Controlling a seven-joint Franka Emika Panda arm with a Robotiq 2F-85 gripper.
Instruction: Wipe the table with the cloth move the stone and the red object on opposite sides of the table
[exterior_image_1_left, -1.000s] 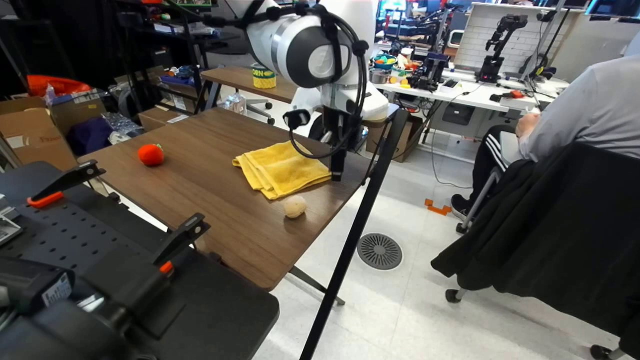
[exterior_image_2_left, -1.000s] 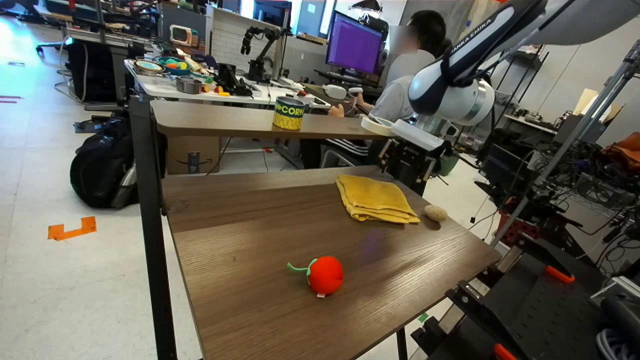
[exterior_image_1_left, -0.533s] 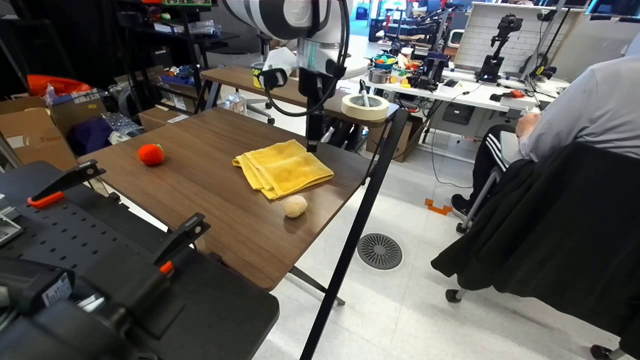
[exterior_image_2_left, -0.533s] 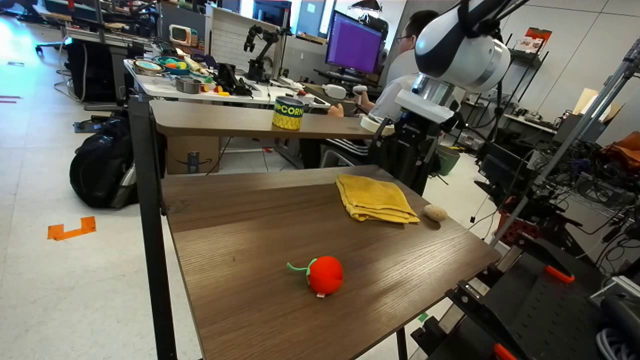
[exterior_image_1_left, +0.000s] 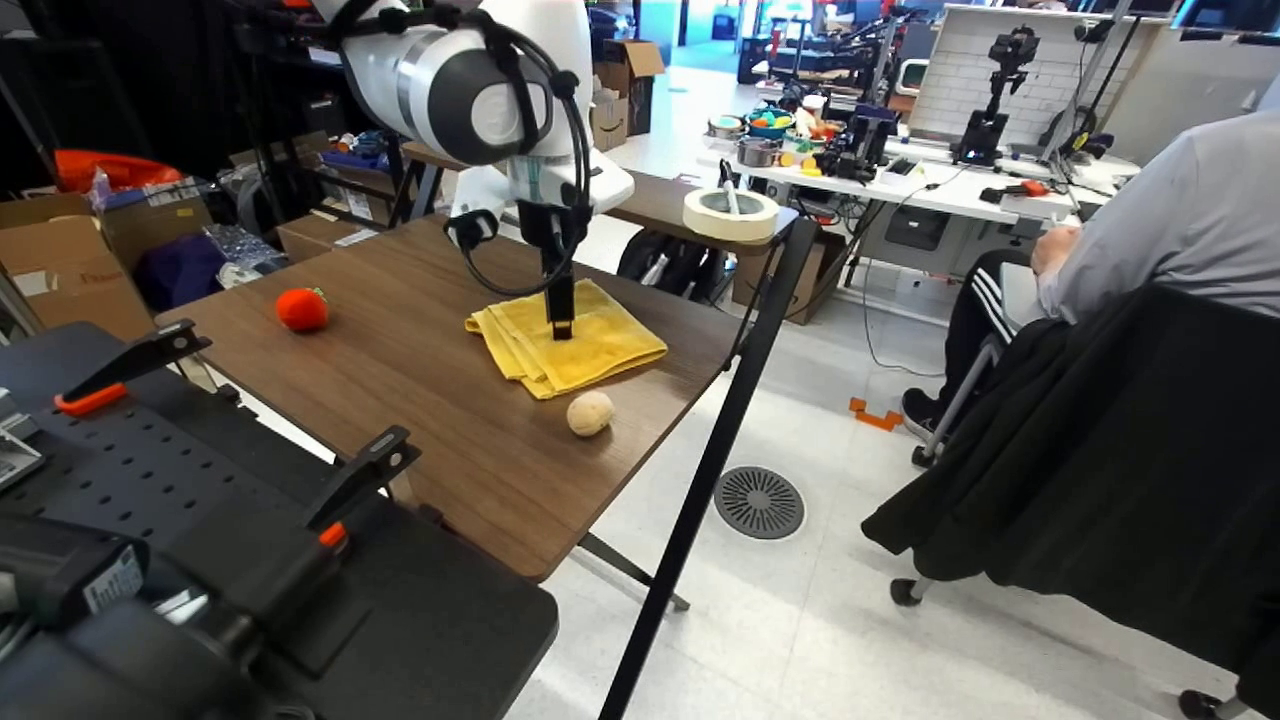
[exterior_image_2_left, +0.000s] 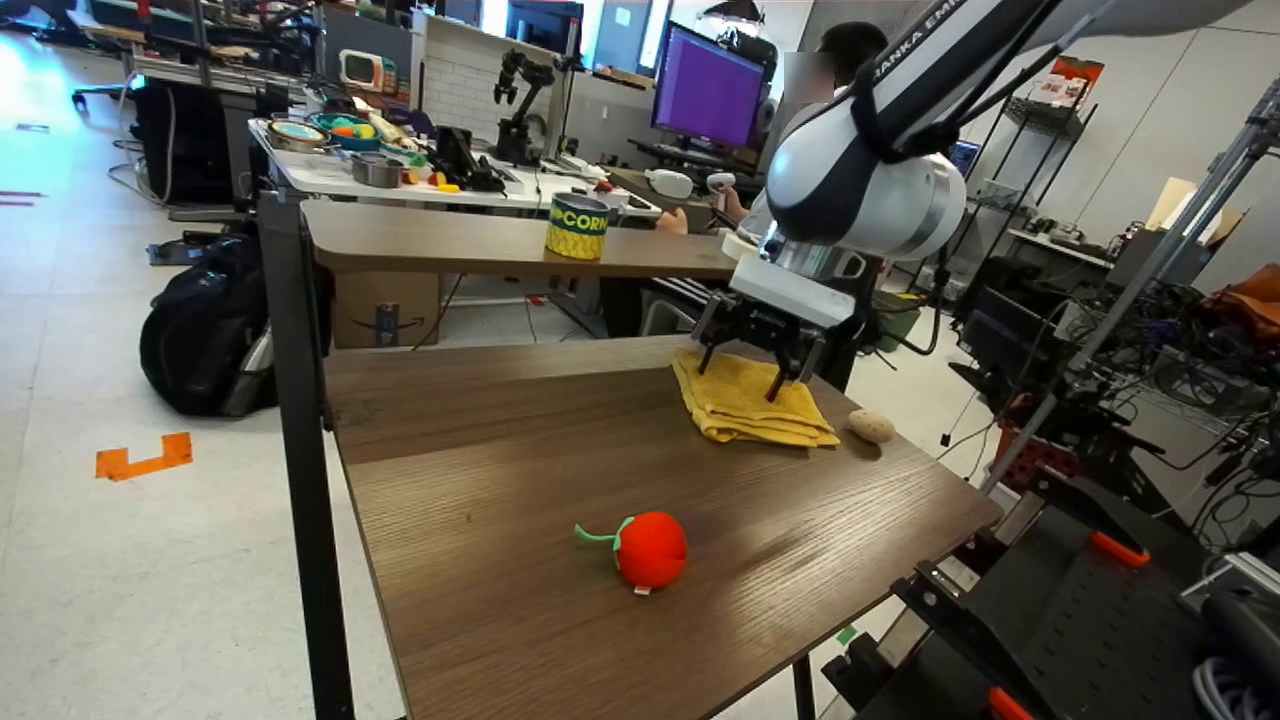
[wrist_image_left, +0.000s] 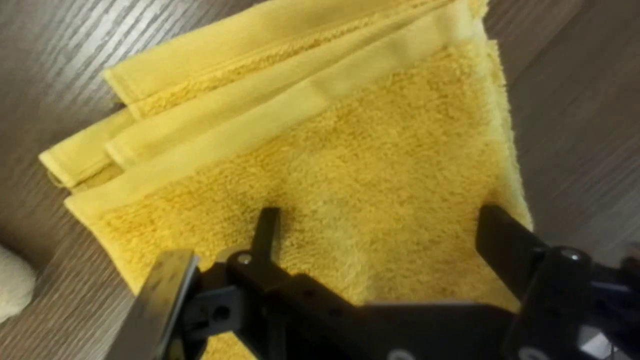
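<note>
The folded yellow cloth (exterior_image_1_left: 625, 335) lies on the brown table (exterior_image_1_left: 400, 385) and shows in an exterior view (exterior_image_2_left: 735, 422) and the wrist view (wrist_image_left: 350, 145). My gripper (exterior_image_2_left: 738, 382) is open over the cloth, fingers down and wide apart, nothing between them. In the wrist view, the fingertips (wrist_image_left: 381, 210) are at or just above the cloth; I cannot tell if they touch. The pale stone (exterior_image_1_left: 590, 413) sits beside the cloth near the table edge, also in an exterior view (exterior_image_2_left: 871, 426) and partly in the wrist view (wrist_image_left: 14, 285). The round red object (exterior_image_1_left: 302, 310) with green stem (exterior_image_2_left: 652, 552) sits apart from the cloth.
A raised shelf behind the table holds a yellow corn can (exterior_image_2_left: 577, 226) and a tape roll (exterior_image_1_left: 731, 217). A black side table (exterior_image_1_left: 430, 600) with clamps (exterior_image_1_left: 370, 472) adjoins the brown table. A person sits beyond it.
My gripper rose off the table by the cloth's edge, then moved over the cloth and came down onto or close above its middle. Cloth, stone and red object have not moved.
</note>
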